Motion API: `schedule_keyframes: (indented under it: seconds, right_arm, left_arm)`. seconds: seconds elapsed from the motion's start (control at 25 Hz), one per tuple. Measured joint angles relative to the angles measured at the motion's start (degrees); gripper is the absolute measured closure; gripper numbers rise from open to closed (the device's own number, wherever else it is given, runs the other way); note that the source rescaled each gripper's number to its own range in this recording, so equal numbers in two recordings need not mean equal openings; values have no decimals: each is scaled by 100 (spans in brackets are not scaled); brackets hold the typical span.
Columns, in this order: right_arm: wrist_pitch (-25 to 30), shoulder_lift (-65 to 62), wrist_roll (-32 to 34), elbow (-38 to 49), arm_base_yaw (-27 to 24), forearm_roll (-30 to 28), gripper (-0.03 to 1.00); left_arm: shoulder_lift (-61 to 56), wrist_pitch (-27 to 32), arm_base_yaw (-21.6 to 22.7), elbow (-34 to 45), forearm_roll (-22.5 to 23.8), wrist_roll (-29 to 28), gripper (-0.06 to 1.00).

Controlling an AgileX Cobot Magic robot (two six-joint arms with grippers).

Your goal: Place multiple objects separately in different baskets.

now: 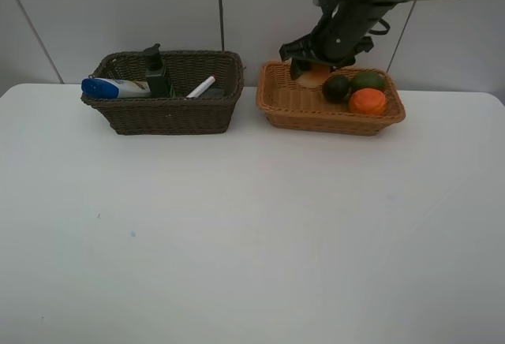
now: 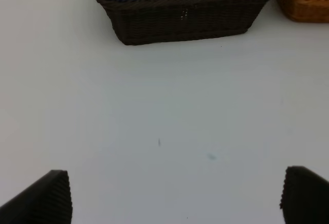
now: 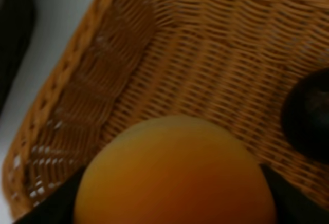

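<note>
Right gripper [image 1: 313,66] is over the back-left part of the light orange-tan basket [image 1: 316,111], jaws closed tight on the peach [image 1: 314,76]; in the right wrist view the peach [image 3: 175,178] fills the space between the dark finger edges, basket weave [image 3: 154,54] just beyond it. Can't tell whether the peach touches the basket floor. Mangosteen [image 1: 337,88], green lime [image 1: 368,80] and orange [image 1: 367,102] sit together at the right end of the same basket. Left gripper [image 2: 175,198] is fully open and holds nothing, both fingertips [image 2: 46,198] over bare white table [image 1: 237,233], dark brown basket [image 2: 185,18] well ahead. That basket holds the white bottle with blue cap [image 1: 114,87], dark pump bottle [image 1: 156,72] and white pink-tipped marker [image 1: 201,87].
</note>
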Motion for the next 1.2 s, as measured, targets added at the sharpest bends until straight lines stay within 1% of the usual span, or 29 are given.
schedule_keyframes:
  seconds: [0.12, 0.16, 0.2, 0.28, 0.32, 0.4, 0.48, 0.64, 0.76, 0.92, 1.04, 1.2]
  right_arm:
    - [-4, 285, 0, -199, -373, 399, 94]
    - [-17, 349, 15, -232, -445, 505, 89]
    - [-14, 388, 26, -246, -511, 577, 71]
    - [-14, 429, 42, -265, -558, 538, 29]
    - [26, 429, 42, -265, -558, 455, 16]
    - [161, 429, 42, -265, -547, 355, 5]
    - [340, 407, 69, -271, -547, 305, 1]
    - [691, 168, 251, -271, -667, 242, -3]
    - [915, -88, 516, -289, -890, -4, -3]
    - [1427, -413, 672, -245, -1305, -431, -3]
    - [1416, -932, 696, 131, -1661, -509, -3]
    - [1055, -2063, 666, 1133, -2156, -395, -3]
  left_arm:
    - [0, 0, 0, 0, -38, 0, -6]
    - [0, 0, 0, 0, -40, 0, -6]
    - [0, 0, 0, 0, -40, 0, -6]
    - [0, 0, 0, 0, -46, 0, -6]
    - [0, 0, 0, 0, -58, 0, -6]
    - [0, 0, 0, 0, -64, 0, -6]
    - [0, 0, 0, 0, -64, 0, -6]
    - [0, 0, 0, 0, -74, 0, -6]
    - [0, 0, 0, 0, -74, 0, -6]
    - [0, -5, 0, 0, -74, 0, -6]
    - [0, -5, 0, 0, -82, 0, -6]
    - [0, -5, 0, 0, -82, 0, -6]
